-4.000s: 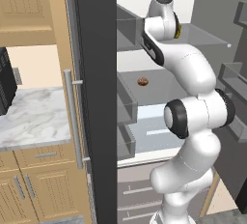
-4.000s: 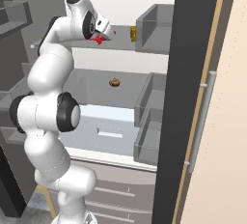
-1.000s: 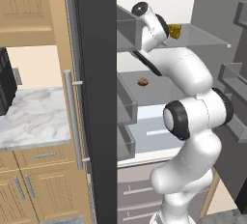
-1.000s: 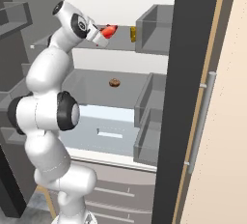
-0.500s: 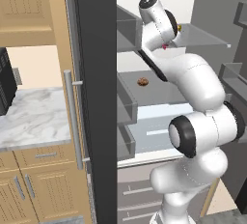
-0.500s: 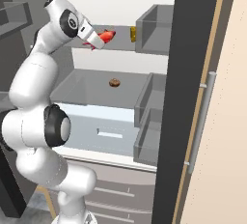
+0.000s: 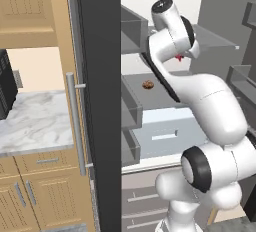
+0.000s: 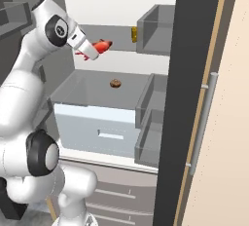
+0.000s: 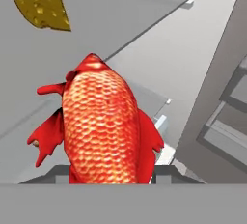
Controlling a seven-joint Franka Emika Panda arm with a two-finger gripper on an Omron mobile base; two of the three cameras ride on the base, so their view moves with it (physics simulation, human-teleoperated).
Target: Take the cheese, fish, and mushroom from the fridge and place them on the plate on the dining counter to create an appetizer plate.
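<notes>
The fridge (image 8: 199, 49) stands open: dark, smooth outer doors, a long silver bar handle (image 8: 200, 122), flat grey inner shelves and boxy grey door bins (image 8: 151, 122). A pale blue-white drawer (image 8: 95, 127) with a slot-shaped pull sits below the lower shelf.

The claw (image 8: 92, 52) is raised in front of the upper shelf, closed on the fish (image 8: 100, 46). The fish is bright red-orange, with a scaled, glossy body and spiky red fins; in the hand view its body (image 9: 101, 126) rises from between the claw tips, head away from the camera. It appears held clear of the shelf rather than resting on it.

The cheese (image 9: 42, 7) is a yellow-gold wedge, pitted with holes, lying on the upper shelf beyond the fish, apart from it. In the right base view it (image 8: 133, 34) sits at the shelf's right end, just beside a door bin.

The mushroom (image 8: 115, 83) is a small round brown cap on the lower shelf, above the drawer, well apart from the claw.

To the fridge's left are tan wood cabinets (image 7: 30, 196) and a marble-veined wall counter (image 7: 30, 121).
</notes>
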